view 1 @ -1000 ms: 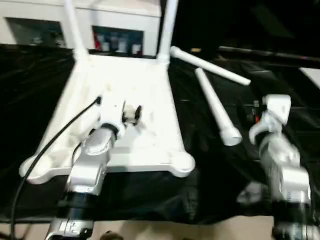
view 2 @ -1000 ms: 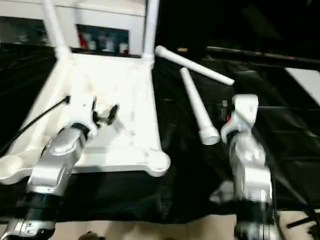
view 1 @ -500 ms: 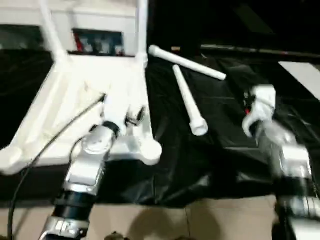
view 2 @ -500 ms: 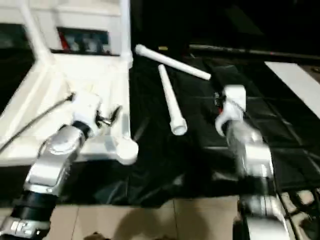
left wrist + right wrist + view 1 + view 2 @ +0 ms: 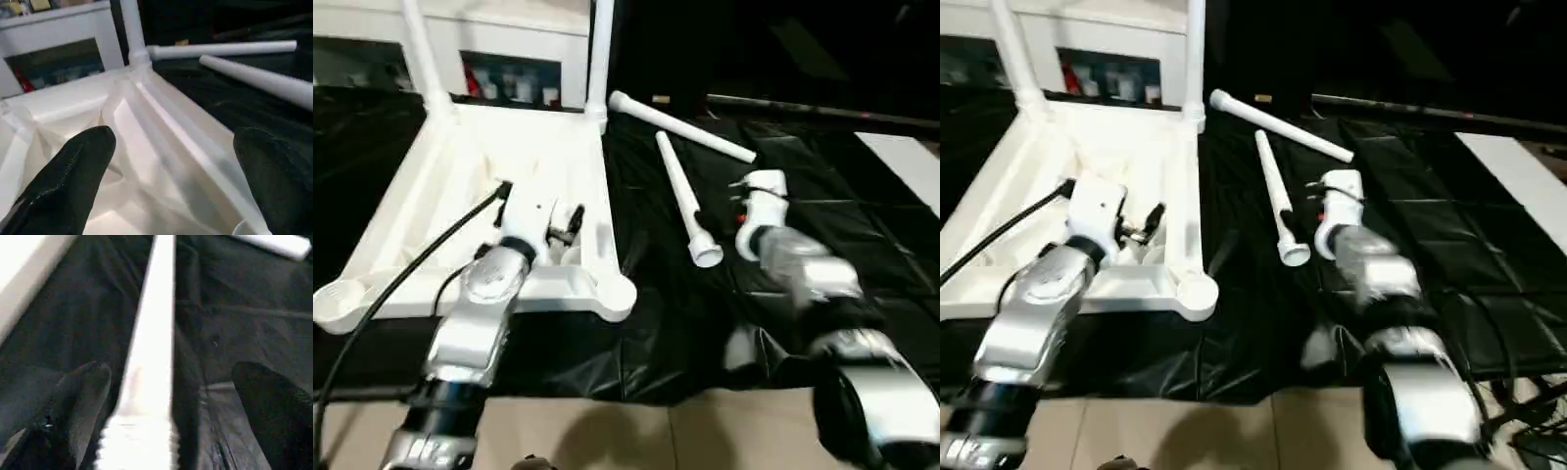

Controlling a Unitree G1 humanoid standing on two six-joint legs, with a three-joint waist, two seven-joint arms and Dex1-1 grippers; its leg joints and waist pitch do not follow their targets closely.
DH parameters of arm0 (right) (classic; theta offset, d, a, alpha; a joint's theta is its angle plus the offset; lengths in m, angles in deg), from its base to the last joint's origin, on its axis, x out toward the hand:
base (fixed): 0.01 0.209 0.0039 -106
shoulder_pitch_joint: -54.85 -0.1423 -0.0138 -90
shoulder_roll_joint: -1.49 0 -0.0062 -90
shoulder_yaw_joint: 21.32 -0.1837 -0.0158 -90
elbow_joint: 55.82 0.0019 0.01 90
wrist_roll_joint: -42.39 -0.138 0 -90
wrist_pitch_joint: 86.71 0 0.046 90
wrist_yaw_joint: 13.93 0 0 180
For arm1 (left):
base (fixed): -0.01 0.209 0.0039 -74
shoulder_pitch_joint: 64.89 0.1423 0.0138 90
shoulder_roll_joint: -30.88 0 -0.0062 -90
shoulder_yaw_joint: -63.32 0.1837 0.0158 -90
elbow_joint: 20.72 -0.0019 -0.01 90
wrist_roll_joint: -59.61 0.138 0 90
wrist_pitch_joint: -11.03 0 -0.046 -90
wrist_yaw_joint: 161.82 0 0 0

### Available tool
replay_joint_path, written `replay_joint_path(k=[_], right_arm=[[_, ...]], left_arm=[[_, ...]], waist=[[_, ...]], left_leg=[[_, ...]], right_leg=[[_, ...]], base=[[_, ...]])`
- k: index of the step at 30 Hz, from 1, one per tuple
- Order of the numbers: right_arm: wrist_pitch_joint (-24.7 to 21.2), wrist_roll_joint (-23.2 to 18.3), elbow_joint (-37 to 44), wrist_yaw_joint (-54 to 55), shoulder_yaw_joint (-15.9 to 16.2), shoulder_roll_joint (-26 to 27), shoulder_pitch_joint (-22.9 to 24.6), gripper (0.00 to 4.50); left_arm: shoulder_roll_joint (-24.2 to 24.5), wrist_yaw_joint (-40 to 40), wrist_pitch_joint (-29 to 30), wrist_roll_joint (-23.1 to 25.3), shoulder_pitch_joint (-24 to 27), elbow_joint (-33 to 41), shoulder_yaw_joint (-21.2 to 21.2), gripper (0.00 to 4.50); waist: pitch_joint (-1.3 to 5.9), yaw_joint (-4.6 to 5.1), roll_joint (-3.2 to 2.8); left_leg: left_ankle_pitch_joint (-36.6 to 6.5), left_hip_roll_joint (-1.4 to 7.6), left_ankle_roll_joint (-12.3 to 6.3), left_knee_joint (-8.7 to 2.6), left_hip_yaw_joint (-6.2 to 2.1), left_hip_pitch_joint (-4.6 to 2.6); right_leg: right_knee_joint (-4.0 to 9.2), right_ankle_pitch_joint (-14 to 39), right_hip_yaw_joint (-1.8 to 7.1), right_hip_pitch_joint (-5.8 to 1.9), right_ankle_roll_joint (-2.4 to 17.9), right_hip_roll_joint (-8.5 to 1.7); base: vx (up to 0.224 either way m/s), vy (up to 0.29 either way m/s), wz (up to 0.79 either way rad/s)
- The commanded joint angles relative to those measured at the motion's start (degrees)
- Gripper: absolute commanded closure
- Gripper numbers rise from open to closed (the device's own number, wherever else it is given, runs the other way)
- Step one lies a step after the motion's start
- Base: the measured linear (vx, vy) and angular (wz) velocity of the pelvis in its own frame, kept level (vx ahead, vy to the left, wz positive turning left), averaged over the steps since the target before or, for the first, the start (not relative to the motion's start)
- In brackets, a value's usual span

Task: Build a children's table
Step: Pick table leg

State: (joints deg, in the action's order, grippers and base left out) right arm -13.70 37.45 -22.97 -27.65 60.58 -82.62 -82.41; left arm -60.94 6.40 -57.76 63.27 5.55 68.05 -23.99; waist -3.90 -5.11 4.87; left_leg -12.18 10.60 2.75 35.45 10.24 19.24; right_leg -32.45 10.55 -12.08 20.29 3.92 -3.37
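The right gripper (image 5: 168, 396) has swung in from the side to straddle the nearer loose leg (image 5: 685, 201), its jaws now spread wide

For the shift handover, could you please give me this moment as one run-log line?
tabletop: upside down, two legs fitted | loose legs: two on black sheet | left gripper: open over tabletop | right gripper: open astride nearer loose leg

We see the white tabletop (image 5: 509, 186) glaring, its ribs washed out, while the black sheet (image 5: 822, 186) swallows detail and carries faint sheen on its folds. The right forearm (image 5: 803, 274) smears with motion blur; in the wrist views the near fingers (image 5: 83, 396) are soft and unfocused
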Motion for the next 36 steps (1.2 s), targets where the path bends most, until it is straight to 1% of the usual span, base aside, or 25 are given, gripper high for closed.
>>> replay_joint_path(k=[1, 2, 3, 4, 5, 6, 7, 8, 9, 10, 11, 12, 13, 14, 16, 17, 19, 20, 21, 23, 26, 27, 30, 32, 36], right_arm=[[1.8, 0.9, -4.5, 2.8, 0.3, 0.5, -1.0, 0.08], [2.3, 1.0, -5.8, 2.8, 0.6, 1.0, -1.3, 0.08], [2.6, 0.7, -7.2, 2.0, 0.7, 1.7, -1.4, 0.08], [2.3, 0.1, -8.7, 0.7, 0.3, 2.6, -1.6, 0.08], [2.1, 0.0, -9.7, -0.1, 0.4, 3.2, -1.7, 0.08], [2.4, 0.3, -10.3, -0.3, 0.5, 3.4, -1.8, 0.08], [2.5, 0.3, -10.9, -0.3, 0.4, 3.6, -1.8, 0.08], [2.5, 0.3, -11.0, -0.3, 0.3, 3.7, -1.8, 0.08], [3.1, 0.4, -11.8, 0.4, -0.1, 3.8, -1.8, 0.08], [2.8, 0.1, -12.1, 0.4, -0.5, 3.9, -1.8, 0.08], [2.6, -0.1, -12.3, 0.4, -0.7, 4.0, -1.9, 0.08], [2.8, 0.1, -12.5, 0.7, -0.6, 3.9, -1.9, 0.08], [3.4, 0.3, -13.1, 1.0, -0.6, 3.9, -2.1, 0.34], [3.5, 0.2, -13.2, 1.0, -0.7, 3.9, -2.2, 0.34], [4.4, -0.4, -13.9, 1.9, -1.5, 3.5, -2.5, 0.48], [4.8, -0.5, -14.1, 2.4, -1.8, 3.2, -2.6, 0.61], [4.9, -0.4, -14.2, 2.4, -2.0, 2.8, -3.0, 0.76], [5.0, -0.3, -14.3, 2.4, -2.0, 2.6, -3.2, 0.89], [5.1, -0.2, -14.3, 2.4, -2.0, 2.5, -3.3, 0.95], [5.3, -0.2, -14.2, 2.3, -2.1, 2.3, -3.4, 1.14], [5.4, -0.6, -14.4, 1.9, -2.4, 2.2, -3.1, 1.34], [5.9, -0.7, -14.7, 2.0, -2.8, 2.1, -2.9, 1.5], [6.3, -1.5, -15.1, 2.6, -3.7, 2.0, -2.6, 1.59], [6.6, -1.5, -15.1, 2.6, -3.8, 2.1, -2.3, 1.62], [7.3, -1.9, -14.5, 1.4, -4.0, 2.2, -1.7, 1.67]], left_arm=[[0.8, -1.0, 1.6, 0.7, 0.5, 2.5, 0.8, 0.0], [1.3, -1.4, 2.0, 0.8, 0.9, 3.1, 0.9, 0.0], [1.7, -1.8, 2.6, 0.9, 1.4, 3.8, 0.8, 0.0], [1.8, -1.8, 3.2, 0.8, 2.0, 4.9, 0.4, 0.0], [2.0, -1.9, 4.0, 0.6, 2.6, 6.1, 0.1, 0.0], [2.2, -1.9, 4.5, 0.8, 3.1, 6.9, 0.1, 0.0], [2.4, -1.8, 4.9, 0.8, 3.7, 7.7, 0.0, 0.0], [2.4, -1.8, 5.0, 0.8, 3.8, 7.8, 0.0, 0.0], [2.4, -1.5, 5.7, 0.6, 4.5, 8.7, -0.3, 0.0], [2.4, -1.2, 5.8, 0.7, 4.6, 9.0, -0.3, 0.0], [2.5, -1.0, 5.9, 0.8, 4.6, 9.0, -0.3, 0.0], [2.5, -0.9, 6.0, 0.9, 4.6, 9.1, -0.2, 0.0], [2.4, -0.9, 6.2, 0.9, 4.6, 9.2, -0.3, 0.0], [2.4, -0.8, 6.2, 0.9, 4.6, 9.3, -0.3, 0.0], [2.1, -0.8, 6.0, 0.8, 4.6, 9.6, -0.4, 0.0], [2.1, -0.8, 5.7, 0.9, 4.6, 9.6, -0.3, 0.0], [2.1, -0.5, 5.9, 1.0, 4.5, 9.7, -0.6, 0.0], [2.1, -0.4, 6.0, 0.9, 4.3, 9.6, -0.7, 0.0], [2.2, -0.4, 5.9, 0.8, 4.1, 9.4, -0.8, 0.0], [2.2, -0.5, 5.9, 0.7, 3.8, 9.1, -0.8, 0.0], [2.3, -0.4, 5.9, 0.6, 3.2, 8.5, -1.0, 0.0], [2.2, -0.3, 5.9, 0.6, 3.0, 8.4, -1.1, 0.0], [2.3, -0.5, 5.7, 0.5, 2.8, 8.3, -0.9, 0.0], [2.6, -0.7, 5.1, 0.7, 3.0, 8.1, -0.7, 0.0], [2.5, 0.7, 5.1, 1.0, 2.3, 6.8, -1.6, 0.0]], waist=[[3.87, -0.23, -1.02], [4.03, -0.45, -0.63], [4.25, -0.81, -0.37], [4.66, -1.0, -0.47], [5.13, -1.05, -0.46], [5.12, -1.23, 0.11], [5.09, -1.22, 0.58], [5.09, -1.22, 0.58], [4.98, -1.52, 0.93], [4.69, -1.61, 1.53], [4.38, -1.82, 1.22], [4.34, -1.84, 1.26], [4.27, -1.88, 1.16], [4.19, -1.81, 1.18], [4.1, -1.59, 1.54], [3.89, -1.59, 1.37], [3.76, -1.49, 1.48], [3.79, -1.42, 1.81], [3.75, -1.49, 1.67], [3.88, -1.5, 1.8], [3.97, -1.47, 1.85], [4.14, -1.5, 1.91], [4.26, -1.56, 1.82], [4.27, -1.47, 1.96], [4.1, -1.51, 1.78]], left_leg=[[-15.6, 4.98, 3.66, -5.03, -2.74, -0.74], [-11.7, 4.52, 2.81, -4.72, -2.49, -0.27], [-8.6, 4.19, 1.55, -4.47, -2.2, -0.23], [-4.7, 4.24, 0.27, -4.36, -2.12, 0.1], [-1.6, 4.4, -0.36, -4.16, -2.19, 0.51], [3.2, 4.53, -2.39, -3.89, -2.19, 0.97], [5.8, 4.22, -3.83, -3.47, -2.05, 1.16], [5.8, 4.22, -3.83, -3.47, -2.05, 1.16], [5.7, 3.94, -5.17, -3.3, -1.72, 1.29], [3.6, 3.85, -4.97, -3.41, -1.6, 1.43], [0.4, 3.79, -3.88, -3.54, -1.67, 1.46], [-0.6, 3.94, -3.24, -3.61, -1.71, 1.41], [-2.2, 4.24, -1.95, -3.78, -1.9, 1.18], [-2.9, 4.43, -1.48, -3.9, -1.99, 1.07], [-5.0, 4.62, -0.36, -4.06, -2.12, 0.84], [-6.7, 4.52, 0.24, -4.11, -2.11, 0.76], [-8.9, 4.44, 1.17, -4.18, -2.24, 0.67], [-9.1, 4.4, 1.23, -4.16, -2.24, 0.65], [-9.3, 4.27, 1.28, -4.13, -2.25, 0.69], [-8.8, 4.33, 1.32, -4.15, -2.32, 0.78], [-8.0, 4.42, 1.17, -4.19, -2.4, 0.91], [-6.9, 4.45, 1.11, -4.14, -2.43, 1.06], [-4.9, 4.52, 0.73, -4.1, -2.4, 1.28], [-4.2, 4.58, 0.51, -4.1, -2.41, 1.33], [-5.7, 4.34, 0.59, -4.06, -2.27, 1.2]], right_leg=[[3.96, 18.9, 6.59, -1.49, 2.7, -9.66], [3.47, 17.9, 6.89, -1.54, 3.6, -9.55], [3.03, 16.0, 7.1, -1.38, 4.0, -9.2], [1.94, 11.0, 7.12, -1.58, 5.6, -9.03], [0.86, 6.6, 7.11, -1.89, 6.6, -8.89], [-0.14, 0.6, 7.15, -1.68, 7.9, -8.72], [-0.82, -2.9, 7.21, -1.37, 8.6, -8.46], [-0.82, -2.9, 7.21, -1.37, 8.6, -8.46], [-0.69, -3.3, 7.38, -1.25, 8.7, -8.45], [-0.26, -0.4, 7.4, -1.29, 8.0, -8.4], [0.5, 5.5, 7.3, -1.4, 6.1, -8.49], [0.88, 8.1, 7.22, -1.4, 5.2, -8.49], [1.21, 11.1, 7.08, -1.27, 3.7, -8.35], [1.32, 11.9, 7.03, -1.15, 3.3, -8.23], [1.48, 13.9, 7.0, -1.03, 2.2, -8.23], [1.95, 16.5, 6.96, -0.92, 1.7, -8.36], [2.59, 21.0, 6.78, -0.92, 0.1, -8.45], [2.67, 21.6, 6.73, -0.89, -0.3, -8.41], [2.8, 22.6, 6.71, -0.89, -0.8, -8.47], [2.66, 21.8, 6.73, -0.89, -1.1, -8.4], [2.36, 20.0, 6.79, -0.93, -0.7, -8.41], [2.04, 18.4, 6.82, -1.08, -0.3, -8.43], [1.47, 14.5, 6.96, -1.25, 1.0, -8.42], [1.26, 13.1, 6.95, -1.27, 1.7, -8.36], [1.74, 16.1, 6.91, -1.23, 1.3, -8.41]], base=[[0.058, 0.006, 0.05], [0.061, -0.013, 0.09], [0.061, -0.013, 0.09], [0.063, -0.025, 0.1], [0.057, -0.033, 0.06], [0.057, -0.033, 0.06], [0.0, 0.0, 0.0], [0.0, 0.0, 0.0], [0.0, 0.0, 0.0], [0.009, -0.052, 0.05], [0.0, 0.0, 0.0], [0.0, 0.0, 0.0], [0.0, 0.0, 0.0], [0.0, 0.0, 0.0], [0.0, 0.0, 0.0], [0.0, 0.0, 0.0], [0.0, 0.0, 0.0], [0.0, 0.0, 0.0], [0.0, 0.0, 0.0], [0.0, 0.0, 0.0], [0.0, 0.0, 0.0], [0.0, 0.0, 0.0], [0.0, 0.0, 0.0], [0.0, 0.0, 0.0], [0.0, 0.0, 0.0]])
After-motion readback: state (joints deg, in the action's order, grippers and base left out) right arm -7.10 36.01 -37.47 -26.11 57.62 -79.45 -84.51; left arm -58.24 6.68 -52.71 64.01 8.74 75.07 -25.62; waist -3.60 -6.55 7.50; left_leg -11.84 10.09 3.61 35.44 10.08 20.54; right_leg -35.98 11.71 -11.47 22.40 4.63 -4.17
